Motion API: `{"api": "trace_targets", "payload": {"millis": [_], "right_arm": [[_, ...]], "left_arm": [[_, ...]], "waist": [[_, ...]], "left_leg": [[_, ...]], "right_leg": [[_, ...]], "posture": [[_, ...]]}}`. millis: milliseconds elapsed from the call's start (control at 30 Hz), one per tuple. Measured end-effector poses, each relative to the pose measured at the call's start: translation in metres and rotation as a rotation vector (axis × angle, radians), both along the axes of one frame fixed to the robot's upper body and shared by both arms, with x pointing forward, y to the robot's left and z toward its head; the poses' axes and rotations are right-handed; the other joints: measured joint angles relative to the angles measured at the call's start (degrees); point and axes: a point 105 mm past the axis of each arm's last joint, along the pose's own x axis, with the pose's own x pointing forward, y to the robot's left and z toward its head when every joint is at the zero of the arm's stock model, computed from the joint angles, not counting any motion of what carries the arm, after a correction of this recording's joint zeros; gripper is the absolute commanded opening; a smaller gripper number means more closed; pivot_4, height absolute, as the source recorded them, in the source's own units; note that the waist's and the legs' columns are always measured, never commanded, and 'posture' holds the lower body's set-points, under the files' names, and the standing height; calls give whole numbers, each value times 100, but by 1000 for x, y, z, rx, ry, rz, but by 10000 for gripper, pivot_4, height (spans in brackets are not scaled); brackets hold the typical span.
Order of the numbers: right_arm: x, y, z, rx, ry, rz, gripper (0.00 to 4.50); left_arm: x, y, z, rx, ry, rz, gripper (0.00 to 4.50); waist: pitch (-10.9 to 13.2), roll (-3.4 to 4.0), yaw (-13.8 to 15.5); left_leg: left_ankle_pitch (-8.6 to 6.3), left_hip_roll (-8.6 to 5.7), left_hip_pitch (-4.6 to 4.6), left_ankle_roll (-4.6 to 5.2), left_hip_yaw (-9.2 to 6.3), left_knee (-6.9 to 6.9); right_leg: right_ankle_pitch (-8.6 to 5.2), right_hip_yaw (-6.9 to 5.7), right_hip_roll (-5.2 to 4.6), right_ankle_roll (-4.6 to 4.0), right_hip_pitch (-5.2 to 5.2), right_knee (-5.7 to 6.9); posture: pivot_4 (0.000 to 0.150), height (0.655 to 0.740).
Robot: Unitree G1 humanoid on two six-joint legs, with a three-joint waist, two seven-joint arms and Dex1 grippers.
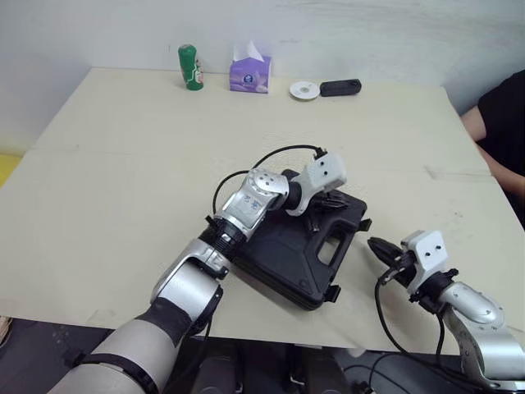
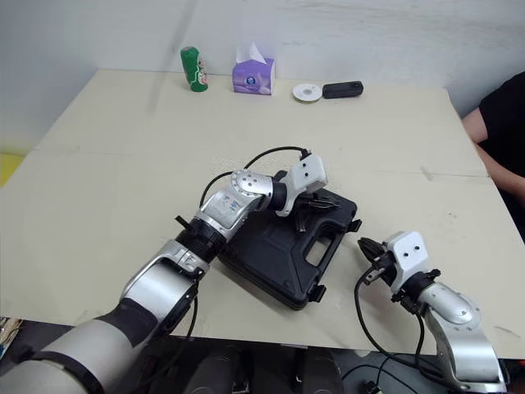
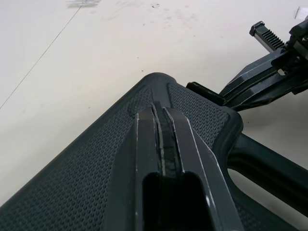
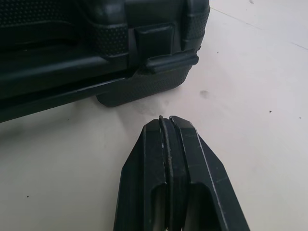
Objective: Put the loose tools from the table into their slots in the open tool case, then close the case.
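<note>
The black tool case (image 1: 287,254) lies closed on the table, handle side facing my right arm. My left gripper (image 1: 318,205) is shut, and its fingertips (image 3: 161,109) rest on the textured lid (image 3: 86,183) near the handle. Just right of the case, my right gripper (image 1: 372,245) is low over the table. It is shut with nothing held, and its tip (image 4: 166,121) points at the case's corner, a short gap from a side latch (image 4: 161,48). No loose tools lie on the table.
A green can (image 1: 190,67), a purple tissue box (image 1: 250,74), a white disc (image 1: 304,90) and a black device (image 1: 340,87) stand along the far edge. A person's arm (image 1: 496,123) is at the right. The table's near edge (image 1: 262,324) runs just below the case.
</note>
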Motion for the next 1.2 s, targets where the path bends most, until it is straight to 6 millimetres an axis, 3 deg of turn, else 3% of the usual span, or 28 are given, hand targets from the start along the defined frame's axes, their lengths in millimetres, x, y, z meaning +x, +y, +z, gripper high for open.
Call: {"api": "trace_targets", "payload": {"millis": [433, 1200], "right_arm": [[1, 10, 0, -2, -27, -33, 0], [19, 17, 11, -8, -67, -8, 0]], "left_arm": [[-2, -8, -21, 66, -6, -21, 326], [-2, 4, -24, 111, -86, -21, 326]], "waist": [[-58, -19, 15], [-121, 0, -19]], "left_leg": [[-23, 3, 19, 8, -10, 1], [-38, 14, 25, 12, -11, 0]], "right_leg": [[-1, -2, -2, 0, 22, -13], [-4, -3, 4, -3, 27, -23]], "posture": [[1500, 7400], [1500, 7400]]}}
